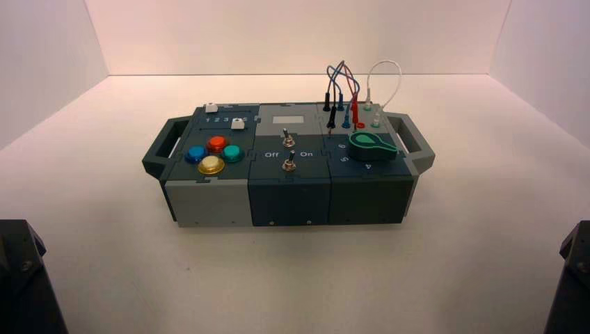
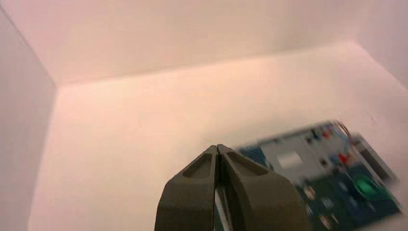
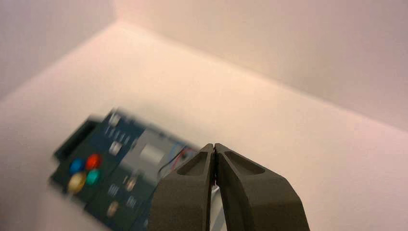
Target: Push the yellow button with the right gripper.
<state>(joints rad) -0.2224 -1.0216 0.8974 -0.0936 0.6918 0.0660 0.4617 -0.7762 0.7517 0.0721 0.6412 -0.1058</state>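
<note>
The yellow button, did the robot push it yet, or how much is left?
It looks like the job hasn't started. The right gripper is shut with nothing in it, away from the yellow button. Reaching over and pressing are probably both left. The left gripper waits off the box's left side.

Control box (image 1: pixel 289 202) on a table (image 1: pixel 278 278), between and beyond the left arm (image 1: pixel 24 278) and right arm (image 1: pixel 574 278).
Left section: two sliders (image 1: pixel 238 124) behind four round buttons in a diamond, the front button (image 1: pixel 211 165) nearest the arms. Middle: display (image 1: pixel 288 120) behind two toggle switches (image 1: pixel 289 165), one before the other. Right: plugged wires (image 1: pixel 355 111) behind the knob (image 1: pixel 372 146). A handle (image 1: pixel 415 142) at each end.
</note>
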